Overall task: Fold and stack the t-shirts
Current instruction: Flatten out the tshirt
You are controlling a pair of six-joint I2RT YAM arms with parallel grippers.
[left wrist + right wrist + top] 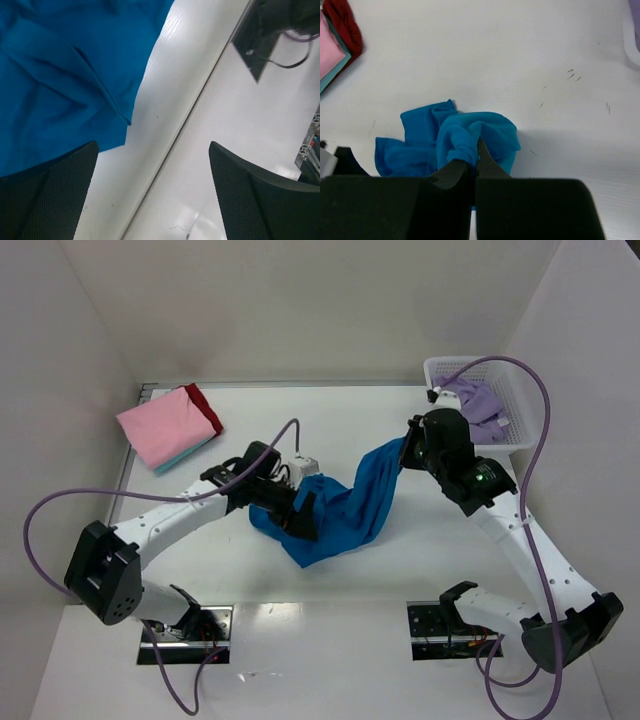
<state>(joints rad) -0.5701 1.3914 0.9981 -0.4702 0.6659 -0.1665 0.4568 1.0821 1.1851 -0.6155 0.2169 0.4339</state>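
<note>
Top external view: I find the bright blue cloth t-shirt [345, 502] crumpled on the white surface [400, 570] between the two arms, with one end drawn toward the right arm. The right hand [407, 453] meets that end. The left hand [303, 515] sits over the shirt's near-left part. At the far left lies a folded stack, with a pink t-shirt [163, 425] on top and a red t-shirt [206, 405] showing beneath it. A lavender t-shirt [480, 403] lies in the white plastic mesh basket [515, 375] at the far right corner.

Left wrist view: the left hand's fingers [55, 195] stand wide apart, with only bare surface between them. The blue cloth's edge runs just beside one finger; I cannot tell whether the two touch.

Right wrist view: the right hand is clamped tight on a bunched fold of the blue shirt. The rest of the shirt lies heaped on the surface beyond the fingertips. The pink and red stack shows in the upper left corner, well apart from the blue shirt.
</note>
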